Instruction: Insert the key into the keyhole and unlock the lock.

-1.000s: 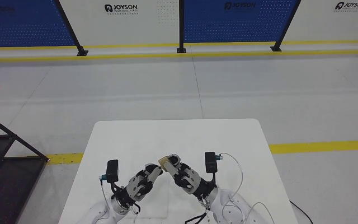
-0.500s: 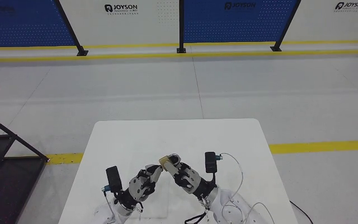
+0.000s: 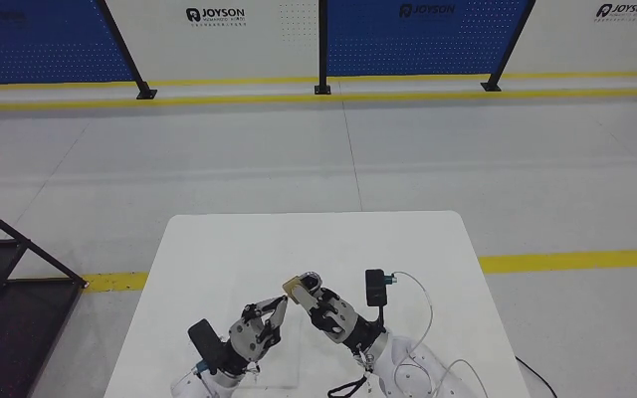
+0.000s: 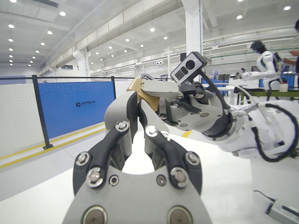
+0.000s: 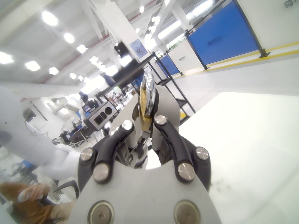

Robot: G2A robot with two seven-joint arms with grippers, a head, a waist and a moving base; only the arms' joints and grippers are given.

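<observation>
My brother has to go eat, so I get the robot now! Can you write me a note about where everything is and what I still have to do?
Right claw: shut on the brass padlock, held up above the white table.
Left claw: shut, tips right at the padlock's body; the key can't be made out between them.
Done: padlock lifted, claws meeting.
Left: finish turning the key in the keyhole, unlock.

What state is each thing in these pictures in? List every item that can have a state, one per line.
padlock: clamped in the right gripper, held up over the table; shackle looks seated, though this is hard to confirm.
right gripper: shut on the padlock.
left gripper: fingers closed together, tips right beside the padlock's brass body.
</observation>
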